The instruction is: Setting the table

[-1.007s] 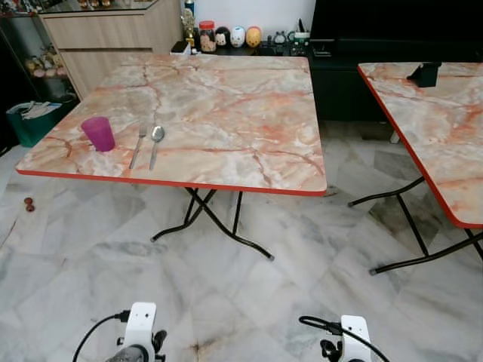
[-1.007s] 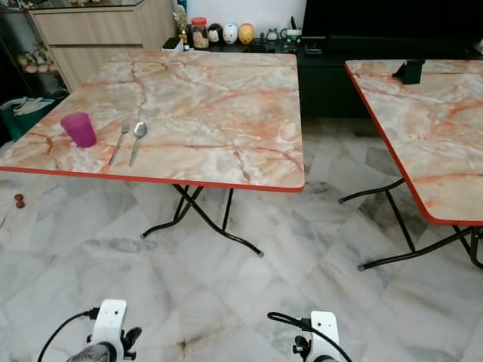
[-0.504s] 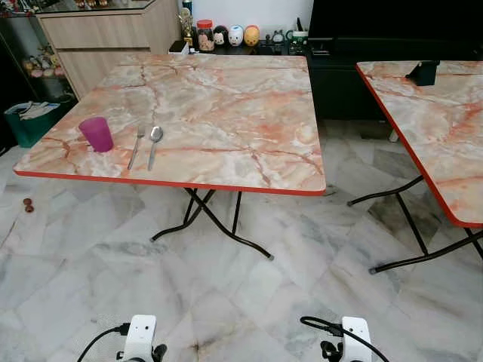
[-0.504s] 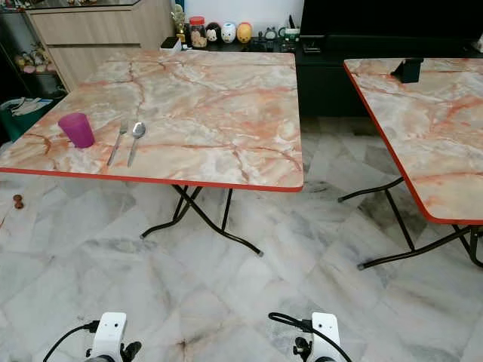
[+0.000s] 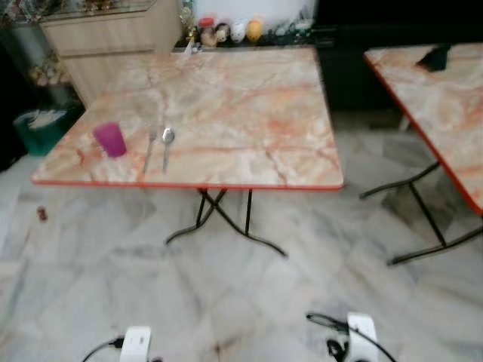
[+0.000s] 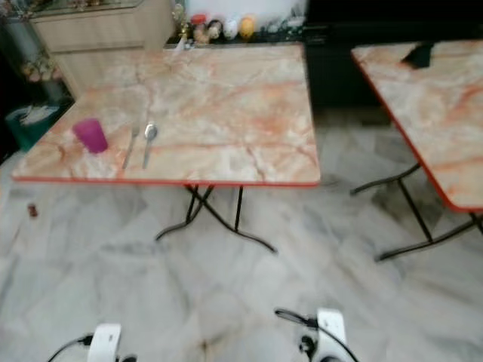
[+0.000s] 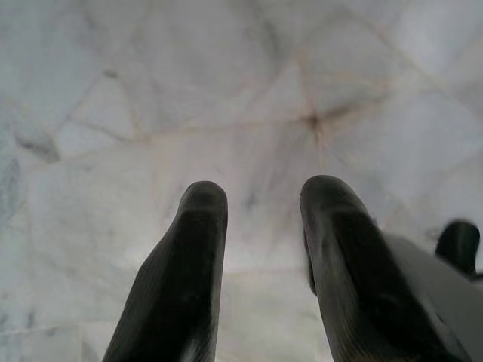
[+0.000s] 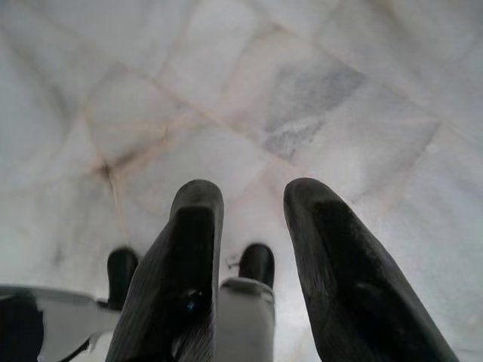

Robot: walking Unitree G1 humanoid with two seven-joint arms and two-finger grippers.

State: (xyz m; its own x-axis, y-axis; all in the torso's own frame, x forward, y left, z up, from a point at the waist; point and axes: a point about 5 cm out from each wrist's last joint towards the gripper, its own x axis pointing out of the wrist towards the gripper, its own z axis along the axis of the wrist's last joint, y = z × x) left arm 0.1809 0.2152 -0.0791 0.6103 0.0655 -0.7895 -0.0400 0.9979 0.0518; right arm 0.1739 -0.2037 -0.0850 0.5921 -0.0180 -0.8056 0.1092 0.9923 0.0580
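Blurred now, the head view has shifted, so the camera moved, not the cup [image 5: 110, 139], fork [image 5: 150, 141] and spoon [image 5: 167, 139] near the desk's [image 5: 249, 105] left front corner. Left gripper [image 7: 256, 207] and right gripper [image 8: 243, 207] hang parted and empty over the floor [image 5: 113, 279]; best step close and stop before reaching.

Home living/dining room — pale marble-tile floor [image 5: 113, 286], two folding tables with orange-veined marble-pattern tops and red edging [image 5: 226, 105] [image 5: 445, 98] on black metal legs. Light wooden cabinet [image 5: 106, 38] at the back, beside it a low black TV console [image 5: 355, 68] carrying a row of small round figurines [image 5: 230, 30] — household clutter.
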